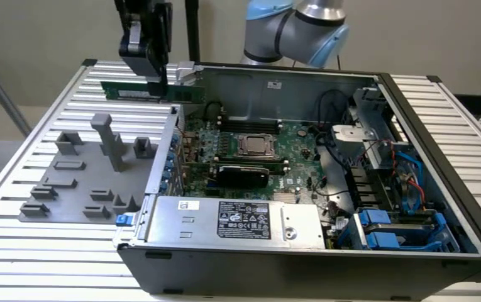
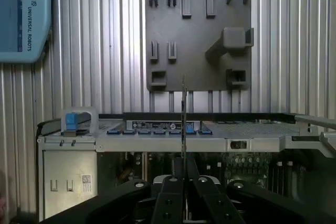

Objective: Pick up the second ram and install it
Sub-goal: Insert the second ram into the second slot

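Note:
The second ram [image 1: 152,92], a slim green stick, hangs level in the air above the back left corner of the open computer case [image 1: 441,157]. My gripper [image 1: 158,83] is shut on its middle from above. In the wrist view the ram [image 2: 184,119] appears edge-on as a thin line rising from between my closed fingertips [image 2: 173,187]. The green motherboard [image 1: 295,141] with its silver CPU [image 1: 257,146] lies inside the case, lower and toward the exterior view's right of the ram. Long dark memory slots [image 1: 244,124] run just behind the CPU.
A grey fixture plate [image 1: 72,189] with upright holders lies on the ribbed table at the exterior view's left of the case, also in the wrist view [image 2: 199,30]. A silver power supply [image 1: 232,217] fills the case's front. Cables and blue drive bays [image 1: 391,226] crowd its right side.

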`<state>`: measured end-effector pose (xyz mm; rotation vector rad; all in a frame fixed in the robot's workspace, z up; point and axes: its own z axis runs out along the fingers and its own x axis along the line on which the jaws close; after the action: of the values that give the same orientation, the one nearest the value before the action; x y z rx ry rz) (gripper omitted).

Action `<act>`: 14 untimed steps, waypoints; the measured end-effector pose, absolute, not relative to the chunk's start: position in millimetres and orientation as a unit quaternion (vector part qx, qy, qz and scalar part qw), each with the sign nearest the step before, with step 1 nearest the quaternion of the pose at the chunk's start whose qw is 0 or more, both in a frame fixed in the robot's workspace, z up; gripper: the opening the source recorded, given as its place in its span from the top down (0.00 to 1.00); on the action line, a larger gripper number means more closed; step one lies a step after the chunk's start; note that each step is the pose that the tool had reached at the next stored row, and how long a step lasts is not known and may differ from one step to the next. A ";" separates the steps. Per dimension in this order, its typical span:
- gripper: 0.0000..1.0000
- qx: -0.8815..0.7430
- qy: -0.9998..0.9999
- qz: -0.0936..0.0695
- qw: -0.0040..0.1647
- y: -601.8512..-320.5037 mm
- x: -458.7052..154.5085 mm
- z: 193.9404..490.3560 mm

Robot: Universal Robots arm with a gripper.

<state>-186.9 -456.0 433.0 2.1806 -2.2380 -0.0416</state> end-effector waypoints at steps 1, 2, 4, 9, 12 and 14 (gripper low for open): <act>1.00 0.698 -0.716 -0.013 0.008 -456.0 -182.4 433.0; 1.00 0.698 -0.716 -0.013 0.008 -455.9 -177.9 432.9; 1.00 0.698 -0.716 -0.013 0.008 -455.8 -168.7 432.5; 1.00 0.698 -0.716 -0.013 0.008 -454.1 -146.0 428.6; 1.00 0.698 -0.716 -0.013 0.008 -450.2 -132.4 423.5; 1.00 0.698 -0.716 -0.013 0.008 -446.8 -123.1 419.8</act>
<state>-123.1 -446.8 419.8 2.1807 -2.2380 -0.0416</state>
